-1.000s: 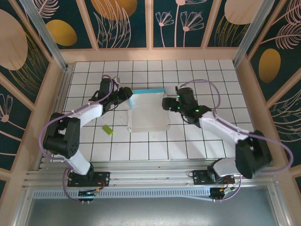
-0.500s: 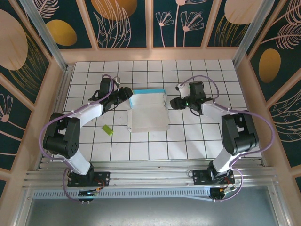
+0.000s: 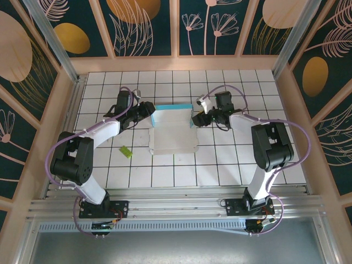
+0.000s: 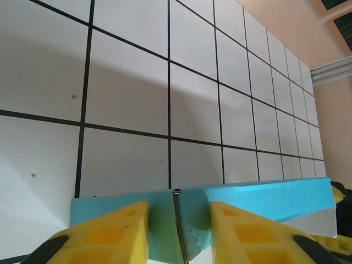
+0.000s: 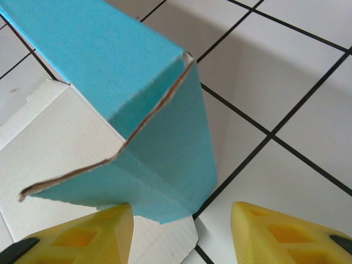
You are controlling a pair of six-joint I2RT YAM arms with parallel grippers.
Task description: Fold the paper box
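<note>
Left pincer (image 3: 149,112): yellow fingers (image 4: 104,231) stand apart, astride the far-left corner of the thin cardboard paper box (image 3: 173,136), turquoise outside and white inside. The corner seam sits in the gap between them. Cannot tell whether the pads press the card or merely flank it.

Right pincer (image 3: 196,118): jaws parted, gripping nothing. Its wrist view shows the box's turquoise far-right corner flap between the yellow fingers (image 5: 82,236), close to the left-hand one in that picture. Bare tile shows between the flap and the other finger.

Paper box position: mid-table on the white tiled table surface with black grid lines (image 3: 236,159), between the two arms. White base panel lies flat. Turquoise rear wall stands raised along the far edge, and the flaps at both far corners are bent partway round. Near edge lies flat, not folded.

Small yellow-green flat piece (image 3: 125,152) lies on a tile near the box's near-left corner, apart from it.
</note>
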